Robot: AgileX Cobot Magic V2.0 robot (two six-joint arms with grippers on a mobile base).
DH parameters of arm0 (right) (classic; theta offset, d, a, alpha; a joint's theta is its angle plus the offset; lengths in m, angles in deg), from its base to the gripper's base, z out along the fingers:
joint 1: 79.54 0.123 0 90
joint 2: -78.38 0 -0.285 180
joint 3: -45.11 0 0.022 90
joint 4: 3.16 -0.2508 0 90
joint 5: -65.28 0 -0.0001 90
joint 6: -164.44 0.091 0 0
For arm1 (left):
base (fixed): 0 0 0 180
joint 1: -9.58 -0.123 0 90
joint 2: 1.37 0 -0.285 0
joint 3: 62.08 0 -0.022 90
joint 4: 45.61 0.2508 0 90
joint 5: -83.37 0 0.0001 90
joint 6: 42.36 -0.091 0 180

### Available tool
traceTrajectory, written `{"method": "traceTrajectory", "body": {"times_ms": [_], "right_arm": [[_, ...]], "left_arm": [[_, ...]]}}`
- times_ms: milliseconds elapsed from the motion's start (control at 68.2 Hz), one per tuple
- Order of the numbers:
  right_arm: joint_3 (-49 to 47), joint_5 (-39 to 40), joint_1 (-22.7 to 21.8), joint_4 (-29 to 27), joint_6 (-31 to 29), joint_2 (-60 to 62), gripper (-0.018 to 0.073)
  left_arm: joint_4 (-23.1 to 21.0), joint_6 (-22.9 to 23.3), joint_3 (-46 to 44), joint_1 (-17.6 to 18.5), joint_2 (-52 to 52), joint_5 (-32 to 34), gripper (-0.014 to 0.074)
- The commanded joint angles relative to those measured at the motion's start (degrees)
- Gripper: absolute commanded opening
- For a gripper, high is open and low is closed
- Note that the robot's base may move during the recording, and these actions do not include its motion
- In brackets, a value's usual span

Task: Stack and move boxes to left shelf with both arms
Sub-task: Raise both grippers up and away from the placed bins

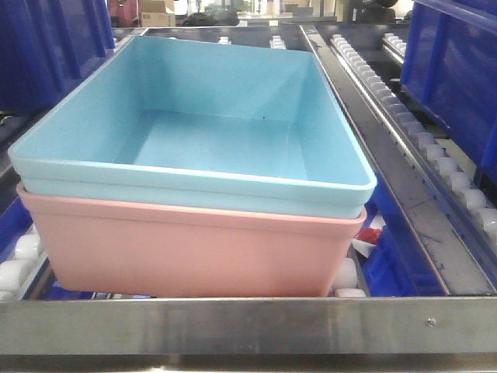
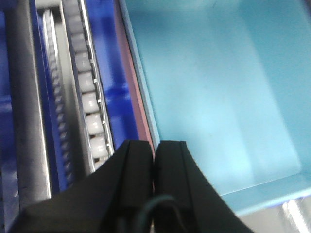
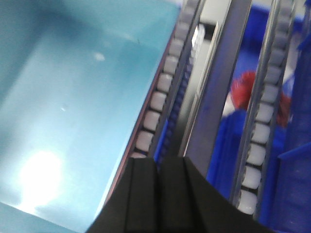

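The blue tub (image 1: 210, 132) sits inside the pink tub (image 1: 194, 252) on the shelf (image 1: 248, 326), while the left gripper (image 2: 155, 148) and right gripper (image 3: 158, 165) are squeezed together, holding nothing.

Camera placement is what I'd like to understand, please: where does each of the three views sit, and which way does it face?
Front view: low before the shelf rail, facing the blue tub nested in the pink tub; no robot parts.
Left wrist: above the tubs' left edge, looking down; closed left tool shows.
Right wrist: above the right edge, looking down; closed right tool shows.
All share the blue tub.
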Motion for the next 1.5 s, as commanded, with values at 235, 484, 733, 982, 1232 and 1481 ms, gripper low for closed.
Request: {"method": "traceTrajectory", "body": {"times_ms": [235, 484, 733, 982, 1232, 1481], "right_arm": [[18.6, 12.4, 0.1, 2.0, -0.5, 23.4, 0.0057], [29.1, 16.8, 0.1, 2.1, -0.5, 33.3, 0.0057], [29.3, 16.8, 0.1, 2.1, -0.5, 33.5, 0.0057], [29.3, 16.8, 0.1, 2.1, -0.5, 33.5, 0.0057], [29.3, 16.8, 0.1, 2.1, -0.5, 33.5, 0.0057], [29.3, 16.8, 0.1, 2.1, -0.5, 33.5, 0.0057]], "left_arm": [[1.7, 0.1, 13.7, 0.5, -22.4, 13.4, -0.0012], [1.0, 0.1, 18.6, 0.5, -26.6, 13.0, -0.0012], [0.5, 0.1, 18.6, 0.5, -26.6, 12.5, -0.0012], [0.5, 0.1, 18.6, 0.5, -26.6, 12.5, -0.0012], [-23.9, -29.7, 19.7, -0.5, -27.0, 14.3, -0.0012], [-29.7, -39.3, 35.6, -10.4, -37.2, 33.7, -0.0012]]}}
